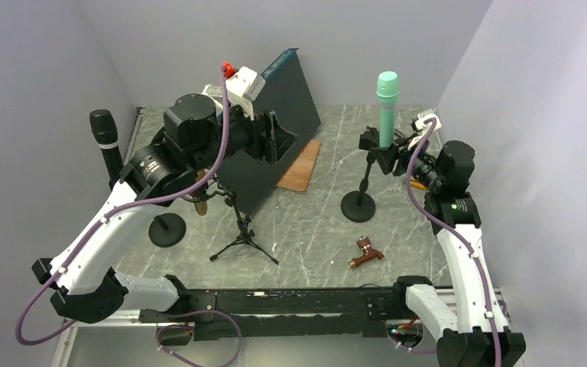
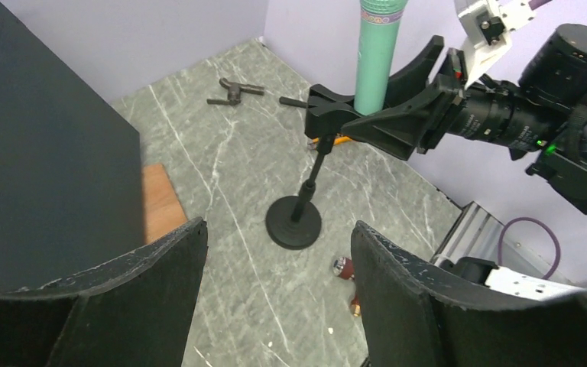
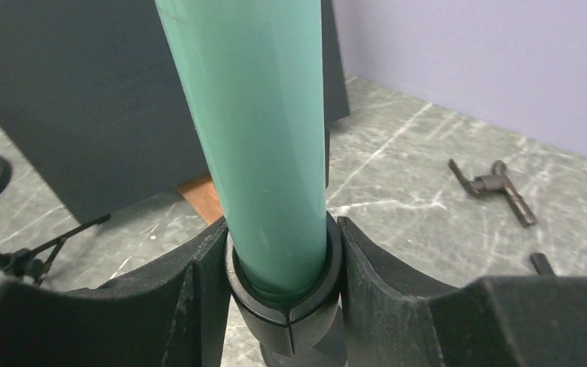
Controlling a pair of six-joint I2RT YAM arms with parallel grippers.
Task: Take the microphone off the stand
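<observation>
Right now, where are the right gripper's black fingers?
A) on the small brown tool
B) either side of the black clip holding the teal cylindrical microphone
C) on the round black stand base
B: fingers of the right gripper flank the black clip under the teal microphone.

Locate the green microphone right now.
The green microphone stands upright on the right side in the top view, seated in the clip of its round-based stand, the right gripper closed on that clip.
</observation>
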